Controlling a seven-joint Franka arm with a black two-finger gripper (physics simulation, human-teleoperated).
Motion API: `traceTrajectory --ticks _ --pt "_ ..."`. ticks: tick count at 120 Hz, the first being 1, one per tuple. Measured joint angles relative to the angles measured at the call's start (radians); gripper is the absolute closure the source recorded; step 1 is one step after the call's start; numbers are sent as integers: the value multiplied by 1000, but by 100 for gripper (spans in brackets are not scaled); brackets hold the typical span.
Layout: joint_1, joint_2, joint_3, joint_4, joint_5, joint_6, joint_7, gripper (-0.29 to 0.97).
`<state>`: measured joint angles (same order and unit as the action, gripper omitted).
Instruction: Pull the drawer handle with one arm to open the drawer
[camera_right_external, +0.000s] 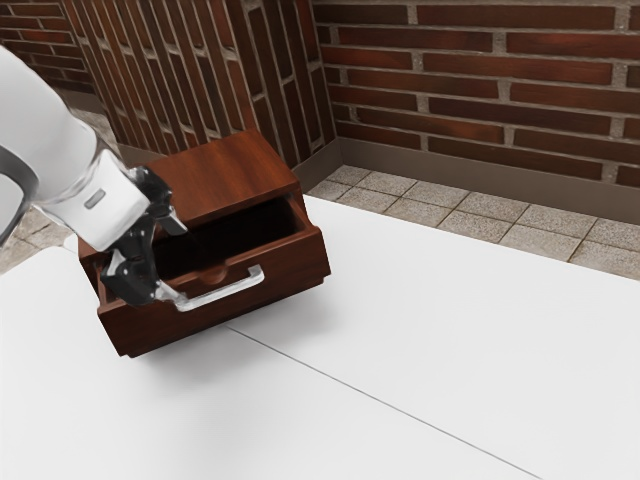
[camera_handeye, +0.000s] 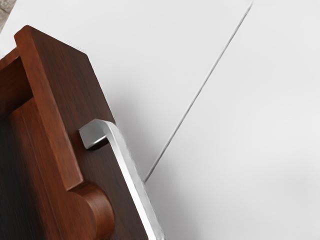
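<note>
Drawer (camera_right_external: 290, 265): stands partway out of the cabinet (camera_right_external: 225, 175), with a dark gap open behind its front panel.
Handle (camera_right_external: 225, 288): silver bar across the drawer front, on the side facing away from the cabinet body.
Hand (camera_right_external: 150, 285): at the handle's end nearest the cabinet's exterior-view-left corner. Whether it pinches the bar or merely rests against it cannot be told.
Worktop (camera_right_external: 400, 350): white, carries the cabinet; a thin seam (camera_right_external: 380, 400) runs out from the cabinet's base.
Progress: opening judged largely achieved. What is left is any further travel, since the drawer's full reach cannot be read here.
Wall (camera_right_external: 480, 80): brick, behind the cabinet.
</note>
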<state>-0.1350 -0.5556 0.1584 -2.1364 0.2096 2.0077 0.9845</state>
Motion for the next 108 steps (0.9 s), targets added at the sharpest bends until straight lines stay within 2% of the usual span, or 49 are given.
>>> traceTrajectory --ticks 14,28,41,51,59,82,102,108 --pt "1 -50 -21 22 -12 -62 -41 2" --pt "2 -51 -60 124 -51 -201 -169 1" --pt "2 63 -120 282 -62 -350 -314 0" --pt "2 239 -137 431 -66 -428 -411 0" --pt "2 316 -163 506 -67 -470 -480 0" --pt "2 385 -218 562 -74 -532 -646 0" --pt "5 367 -231 800 -68 -660 -755 0" --pt "2 388 -212 851 -55 -679 -782 0"
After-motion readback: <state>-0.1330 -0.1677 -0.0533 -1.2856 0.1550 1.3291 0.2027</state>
